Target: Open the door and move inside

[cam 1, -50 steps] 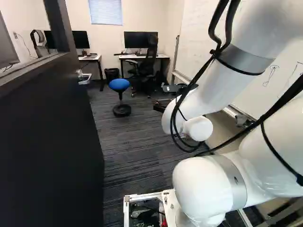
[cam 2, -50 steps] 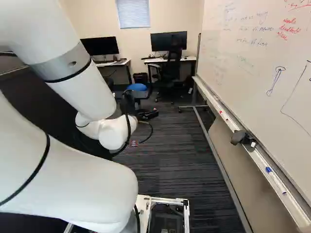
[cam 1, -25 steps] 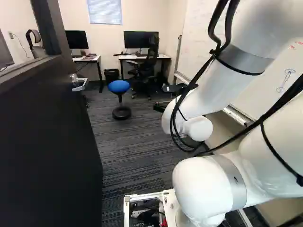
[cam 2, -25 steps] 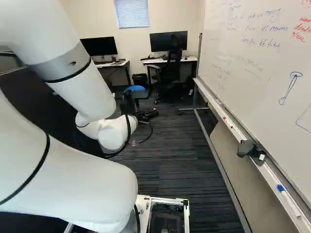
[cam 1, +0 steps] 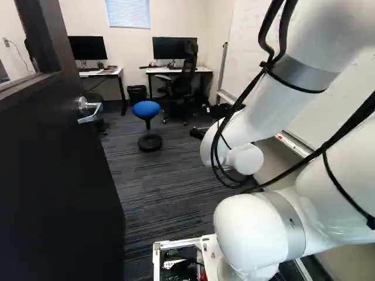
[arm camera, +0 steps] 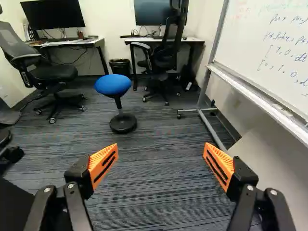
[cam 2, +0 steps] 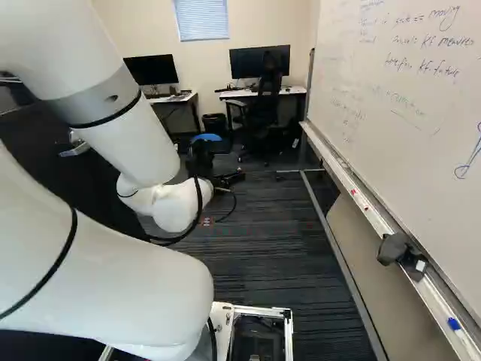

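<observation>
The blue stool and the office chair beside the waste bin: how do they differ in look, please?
The blue stool has a backless seat; the office chair has a tall back. The stool stands on one round base, the chair on castors. Both stand on the striped carpet.

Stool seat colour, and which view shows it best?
The stool seat is blue; it shows best in the wrist view, ahead of the gripper.
</observation>
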You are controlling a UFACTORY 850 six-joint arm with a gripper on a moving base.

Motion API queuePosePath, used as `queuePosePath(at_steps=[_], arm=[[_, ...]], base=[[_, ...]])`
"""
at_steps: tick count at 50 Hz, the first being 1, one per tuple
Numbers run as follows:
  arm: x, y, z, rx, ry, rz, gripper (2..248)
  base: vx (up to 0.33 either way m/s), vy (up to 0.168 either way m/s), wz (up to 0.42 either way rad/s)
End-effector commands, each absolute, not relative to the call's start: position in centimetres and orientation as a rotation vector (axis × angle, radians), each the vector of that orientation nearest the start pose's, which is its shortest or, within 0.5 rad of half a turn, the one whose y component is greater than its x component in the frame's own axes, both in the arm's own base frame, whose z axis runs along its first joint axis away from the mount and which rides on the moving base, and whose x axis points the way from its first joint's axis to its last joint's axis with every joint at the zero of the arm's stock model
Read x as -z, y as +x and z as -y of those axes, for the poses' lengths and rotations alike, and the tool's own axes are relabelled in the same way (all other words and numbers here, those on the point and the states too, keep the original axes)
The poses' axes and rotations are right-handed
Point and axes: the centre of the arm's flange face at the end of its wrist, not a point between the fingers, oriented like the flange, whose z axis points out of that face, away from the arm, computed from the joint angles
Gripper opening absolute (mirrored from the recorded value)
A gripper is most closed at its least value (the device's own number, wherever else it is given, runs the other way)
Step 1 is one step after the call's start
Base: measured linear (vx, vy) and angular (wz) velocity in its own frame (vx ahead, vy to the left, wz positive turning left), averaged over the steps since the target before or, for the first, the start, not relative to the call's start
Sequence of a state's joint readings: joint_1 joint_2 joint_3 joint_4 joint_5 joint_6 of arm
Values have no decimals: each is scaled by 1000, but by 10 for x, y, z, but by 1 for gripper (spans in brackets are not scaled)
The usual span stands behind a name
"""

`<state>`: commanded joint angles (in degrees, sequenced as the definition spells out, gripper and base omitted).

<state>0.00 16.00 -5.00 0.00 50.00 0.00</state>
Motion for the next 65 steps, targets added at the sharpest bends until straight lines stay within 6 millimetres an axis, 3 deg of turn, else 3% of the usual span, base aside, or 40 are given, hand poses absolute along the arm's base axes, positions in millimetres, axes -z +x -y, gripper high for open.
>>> queuePosePath(at_steps=[65], arm=[[-366,270,0,1824,-2558,0,247]], base=[[176,5,-12]])
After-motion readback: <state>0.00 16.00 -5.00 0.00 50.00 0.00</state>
